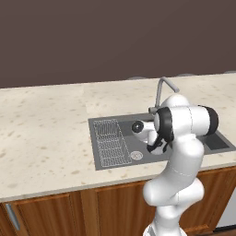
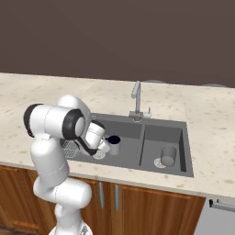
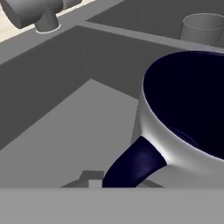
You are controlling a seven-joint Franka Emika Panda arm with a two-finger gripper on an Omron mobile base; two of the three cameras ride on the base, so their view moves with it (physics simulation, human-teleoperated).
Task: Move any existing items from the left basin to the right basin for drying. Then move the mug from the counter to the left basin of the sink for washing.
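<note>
The white arm folds forward from the base, elbow high and forearm angled down, putting the gripper (image 2: 104, 146) low inside the left basin (image 2: 126, 156); whether its jaws clasp anything I cannot tell. Just past the hand the mug (image 3: 183, 118) sits in that basin, dark inside showing, handle toward the camera; beyond the divider, the grey cup (image 2: 168, 155) stands in the right basin (image 2: 176, 135), the faucet (image 2: 136, 101) behind.

A beige speckled counter (image 2: 202, 119) on brown wooden cabinets (image 2: 151, 206) carries a dark grey two-basin sink (image 2: 188, 151); a curved grey faucet (image 2: 136, 98) rises from the sink's rim at 12 o'clock in the right base view
</note>
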